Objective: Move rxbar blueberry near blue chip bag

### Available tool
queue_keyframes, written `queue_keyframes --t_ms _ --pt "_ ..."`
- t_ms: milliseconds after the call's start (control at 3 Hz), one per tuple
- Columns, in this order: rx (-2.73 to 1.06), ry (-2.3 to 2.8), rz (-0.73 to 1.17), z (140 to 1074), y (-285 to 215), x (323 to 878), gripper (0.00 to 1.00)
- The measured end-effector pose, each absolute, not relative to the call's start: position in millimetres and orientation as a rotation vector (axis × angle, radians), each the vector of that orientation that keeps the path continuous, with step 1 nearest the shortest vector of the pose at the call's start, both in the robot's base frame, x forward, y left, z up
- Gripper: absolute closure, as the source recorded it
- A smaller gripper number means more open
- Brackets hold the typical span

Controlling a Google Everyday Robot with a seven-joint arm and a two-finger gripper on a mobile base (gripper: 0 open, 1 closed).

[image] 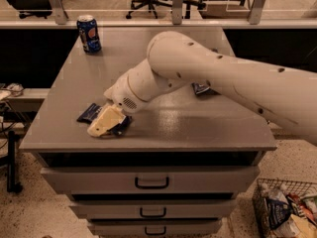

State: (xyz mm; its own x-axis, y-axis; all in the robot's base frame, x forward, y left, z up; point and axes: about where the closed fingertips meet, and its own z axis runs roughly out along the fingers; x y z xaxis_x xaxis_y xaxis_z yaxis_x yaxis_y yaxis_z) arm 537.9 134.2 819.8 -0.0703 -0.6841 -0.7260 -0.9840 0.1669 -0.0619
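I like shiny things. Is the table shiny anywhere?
In the camera view, a soft sheen shows on the table top beside the gripper, which is low over the rxbar blueberry at front left; a dim shadow lies under the arm.

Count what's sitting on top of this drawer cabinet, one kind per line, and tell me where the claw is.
soda can: 1
rxbar blueberry: 1
blue chip bag, mostly hidden behind the arm: 1
Total: 3
The claw is low over the rxbar blueberry at the front left of the cabinet top.
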Motion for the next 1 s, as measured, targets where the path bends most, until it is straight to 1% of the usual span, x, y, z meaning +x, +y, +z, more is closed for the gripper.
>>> queue_keyframes --t_ms 333,667,1000 --pt "-1.581 1.821 0.614 826.0 134.2 537.9 0.88" --pt "-1.581 1.821 0.614 828.6 134.2 537.9 1.0" --pt "-1.581 1.821 0.614 829.6 134.2 537.9 1.0"
